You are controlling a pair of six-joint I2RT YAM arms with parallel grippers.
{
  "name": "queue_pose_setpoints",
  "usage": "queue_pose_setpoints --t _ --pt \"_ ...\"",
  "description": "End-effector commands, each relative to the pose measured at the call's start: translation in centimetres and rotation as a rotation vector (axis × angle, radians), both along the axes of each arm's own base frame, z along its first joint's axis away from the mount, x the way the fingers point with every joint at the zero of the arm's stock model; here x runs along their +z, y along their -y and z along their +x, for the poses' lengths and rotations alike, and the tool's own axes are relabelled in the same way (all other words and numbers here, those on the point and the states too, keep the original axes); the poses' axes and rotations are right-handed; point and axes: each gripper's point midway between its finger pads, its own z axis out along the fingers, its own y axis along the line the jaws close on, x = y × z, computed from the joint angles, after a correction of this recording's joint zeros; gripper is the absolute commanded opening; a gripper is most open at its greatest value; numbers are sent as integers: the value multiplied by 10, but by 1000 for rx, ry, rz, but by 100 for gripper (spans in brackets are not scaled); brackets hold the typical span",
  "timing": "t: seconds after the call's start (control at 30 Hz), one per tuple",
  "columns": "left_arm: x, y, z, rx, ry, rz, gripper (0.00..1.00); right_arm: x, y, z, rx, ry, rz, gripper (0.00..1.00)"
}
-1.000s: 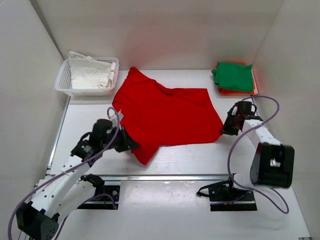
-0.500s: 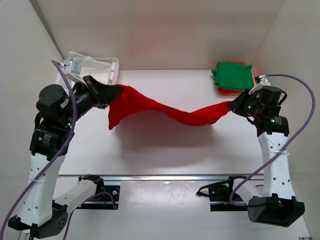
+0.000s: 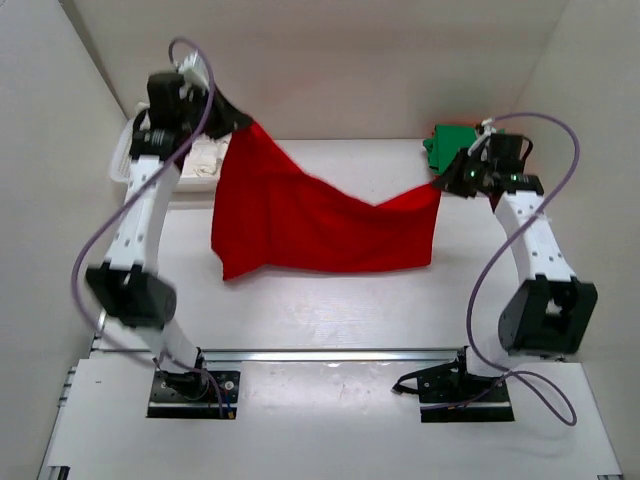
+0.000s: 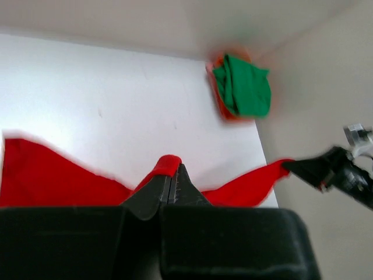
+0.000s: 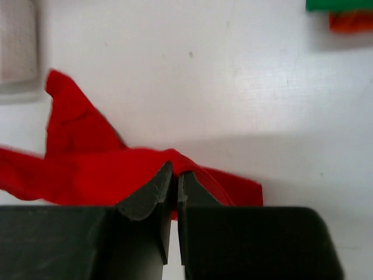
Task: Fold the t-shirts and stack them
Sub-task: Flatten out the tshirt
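The red t-shirt hangs in the air like a curtain over the back half of the table, sagging in the middle. My left gripper, raised high at the back left, is shut on its top left corner. At the back right my right gripper is shut on the shirt's other top corner. A folded green t-shirt lies on a folded orange one in the far right corner, partly hidden behind the right arm in the top view.
A white basket with white cloth stands at the back left, behind the left arm. White walls close in the back and both sides. The bare table top lies in front of the hanging shirt.
Both arms have lifted the red shirt off the table by two corners and raised it; it went from lying mostly on the table to hanging stretched between the grippers.
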Motion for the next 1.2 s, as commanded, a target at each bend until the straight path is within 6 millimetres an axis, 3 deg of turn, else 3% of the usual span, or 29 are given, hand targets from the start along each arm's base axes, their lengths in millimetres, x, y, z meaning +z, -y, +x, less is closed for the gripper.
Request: queue_pose_setpoints --t 0.0,0.03,0.07,0.1,0.13,0.17,0.23,0.27,0.33,0.4,0.43,0.47,0.53,0.57,0.63,0.67,0.77,0.8,0.83,0.87,0.9,0.93,0.97,1.0,1.07,1.1,1.17 --pt "121 -9 39 -19 308 -32 0 123 4 61 17 364 12 1" --pt "133 -23 42 12 308 -111 0 120 6 71 26 331 28 1" --pt "162 -21 35 -25 408 -158 0 154 6 73 26 379 32 0" --pt "177 -41 37 3 430 -214 0 181 6 79 39 426 24 1" --pt "194 -41 28 -20 453 -246 0 182 8 86 35 412 33 0" --pt "205 -51 24 -23 490 -250 0 212 10 79 36 468 32 0" --pt "218 -60 6 -27 527 -261 0 238 13 69 46 518 41 0" --pt "230 -66 -9 -15 559 -247 0 241 19 67 34 532 39 0" --pt "233 -57 -29 -21 578 -213 0 231 27 53 13 537 52 1" --pt "224 -48 -37 -34 550 -205 0 212 31 42 2 504 80 0" --pt "215 -38 -41 -53 529 -198 0 213 32 35 11 521 79 0" --pt "195 -31 -37 -67 478 -204 0 197 34 31 -1 489 90 0" --pt "176 -21 -52 -78 457 -167 0 155 35 23 -8 415 93 0" --pt "153 -23 -49 -62 421 -140 0 149 36 19 -8 418 89 0" --pt "141 -27 -78 -44 416 -110 0 118 34 6 -10 360 103 0" --pt "132 -29 -82 -32 404 -103 0 110 34 3 -13 350 93 0" --pt "71 -35 -117 15 323 -66 0 80 30 -23 -9 311 82 0" --pt "67 -27 -140 10 334 -52 0 58 26 -31 -1 260 95 0" --pt "43 -16 -162 -21 302 -50 0 47 25 -41 -4 245 96 0" --pt "0 -15 -163 -2 207 -46 0 42 22 -49 -5 237 82 0" --pt "-36 -8 -177 -8 139 -31 0 29 15 -62 4 215 75 1" --pt "-52 -3 -192 -24 119 -23 0 5 12 -70 -1 162 81 0" --pt "-90 -1 -203 -25 48 -19 0 0 8 -81 -3 152 67 0" --pt "-106 1 -210 -36 22 -18 0 -25 5 -92 -11 89 60 0" --pt "-153 6 -231 -46 -89 -48 0 -41 2 -114 -30 60 48 0" --pt "-147 9 -241 -63 -52 -83 0 -58 3 -125 -52 1 46 0" --pt "-154 10 -258 -54 -30 -165 0 -70 5 -143 -84 -32 29 0"
